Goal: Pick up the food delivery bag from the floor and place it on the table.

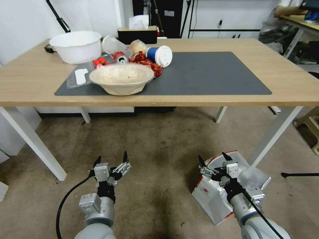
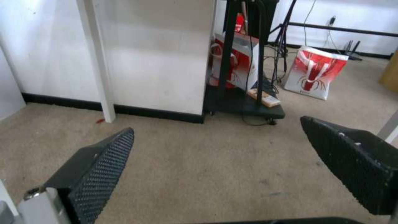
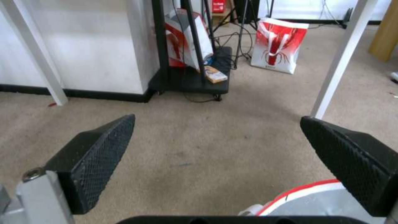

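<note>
Two grippers are hanging low over the mottled brownish-beige carpeted floor (image 1: pixel 159 159), in front of the long light-wood table (image 1: pixel 232 43) with its dark grey mat (image 1: pixel 206 74). The left gripper (image 1: pixel 111 162) is hovering with fingers spread wide, holding nothing. The right gripper (image 1: pixel 212 161) (fingers equally wide apart) is hovering just above the white boxy food delivery bag with red trim (image 1: pixel 212 196), which is sitting on the floor near a white table leg (image 1: pixel 275 132).

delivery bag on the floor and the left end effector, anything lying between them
Nothing: in the head view only bare floor separates the open left end effector from the food delivery bag.
</note>
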### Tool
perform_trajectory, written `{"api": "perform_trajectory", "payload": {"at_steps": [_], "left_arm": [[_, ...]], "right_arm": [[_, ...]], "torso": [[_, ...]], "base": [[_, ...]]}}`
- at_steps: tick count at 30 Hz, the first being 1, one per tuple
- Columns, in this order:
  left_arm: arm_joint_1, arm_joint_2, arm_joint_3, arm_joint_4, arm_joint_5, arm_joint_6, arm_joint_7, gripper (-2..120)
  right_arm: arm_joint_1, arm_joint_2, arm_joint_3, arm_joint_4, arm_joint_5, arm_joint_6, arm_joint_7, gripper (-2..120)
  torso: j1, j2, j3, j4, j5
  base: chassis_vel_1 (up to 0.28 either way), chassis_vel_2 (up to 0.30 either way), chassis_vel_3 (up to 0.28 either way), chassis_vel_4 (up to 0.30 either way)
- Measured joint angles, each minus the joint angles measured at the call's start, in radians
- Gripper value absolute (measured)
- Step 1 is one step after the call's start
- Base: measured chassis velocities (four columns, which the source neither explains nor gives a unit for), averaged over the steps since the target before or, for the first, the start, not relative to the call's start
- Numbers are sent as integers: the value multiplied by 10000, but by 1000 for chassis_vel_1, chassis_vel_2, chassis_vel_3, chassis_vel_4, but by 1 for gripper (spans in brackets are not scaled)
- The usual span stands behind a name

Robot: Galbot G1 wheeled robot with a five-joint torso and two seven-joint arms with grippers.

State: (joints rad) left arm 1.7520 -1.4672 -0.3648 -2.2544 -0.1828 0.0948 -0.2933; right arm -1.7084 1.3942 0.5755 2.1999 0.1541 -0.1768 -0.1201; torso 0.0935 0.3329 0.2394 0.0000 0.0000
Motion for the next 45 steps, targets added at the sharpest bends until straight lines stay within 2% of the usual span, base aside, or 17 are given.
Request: {"api": "perform_trajectory", "payload": {"at_steps": [36,45], "left_arm": [[42,-19,-23,134,33,-170,-35,100],[56,-36,-24,145,58,-170,-35,100]], "right_arm": [[58,-5,18,-158,27,54,-101,100],[81,-13,-1,-193,16,45,-99,100]], "torso": [[-370,-1398,-1023,0,0],[-446,-1805,-1356,0,0]], "base": [[0,0,0,0],[0,0,0,0]]}}
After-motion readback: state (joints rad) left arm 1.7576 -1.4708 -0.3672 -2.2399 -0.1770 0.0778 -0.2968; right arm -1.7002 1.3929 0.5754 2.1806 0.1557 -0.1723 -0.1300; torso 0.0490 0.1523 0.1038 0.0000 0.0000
